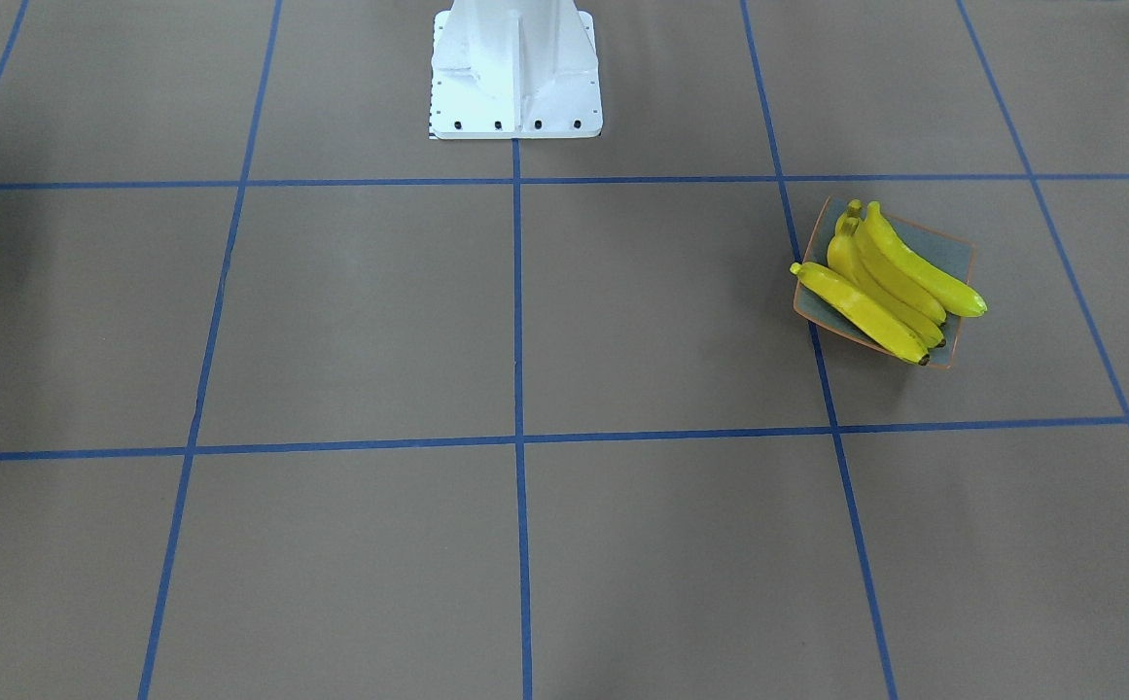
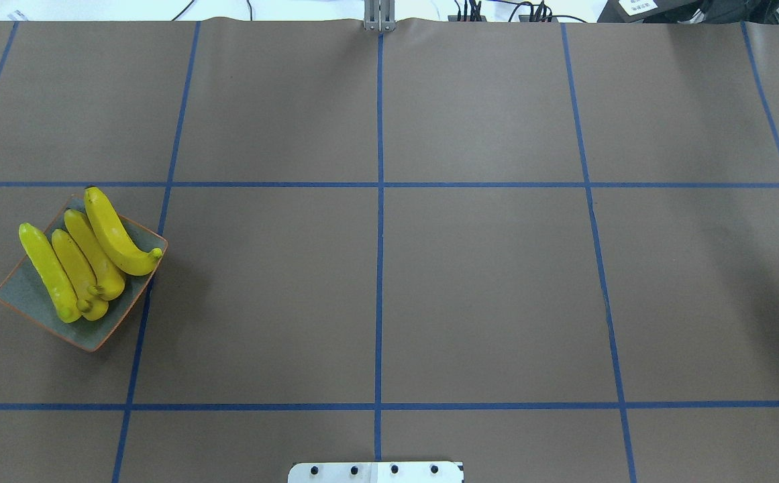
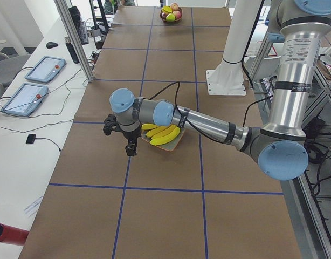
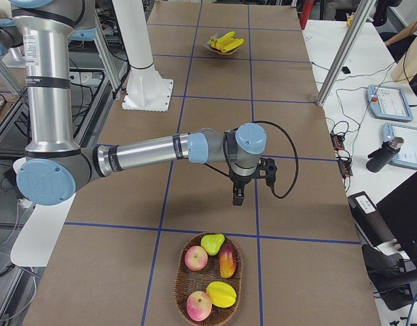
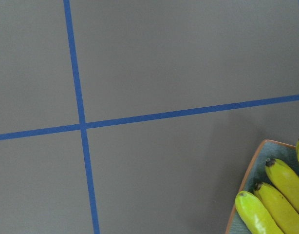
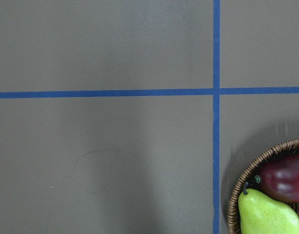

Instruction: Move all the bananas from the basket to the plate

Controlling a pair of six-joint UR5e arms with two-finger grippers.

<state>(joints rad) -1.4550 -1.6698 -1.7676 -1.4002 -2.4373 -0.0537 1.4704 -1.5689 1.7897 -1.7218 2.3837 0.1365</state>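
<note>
All four bananas [image 2: 84, 258] lie side by side on the plate [image 2: 25, 292], with the left gripper [image 3: 130, 149] hanging just beside it and the right gripper [image 4: 238, 197] near the fruit basket [image 4: 177, 282], and both are released.

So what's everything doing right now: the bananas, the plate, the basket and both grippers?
bananas: all four lying side by side on the plate.
plate: sitting flat, filled with bananas.
basket: no bananas inside, only apples, a pear and other fruit.
left gripper: hangs beside the plate; open.
right gripper: hangs near the basket; open.
</note>
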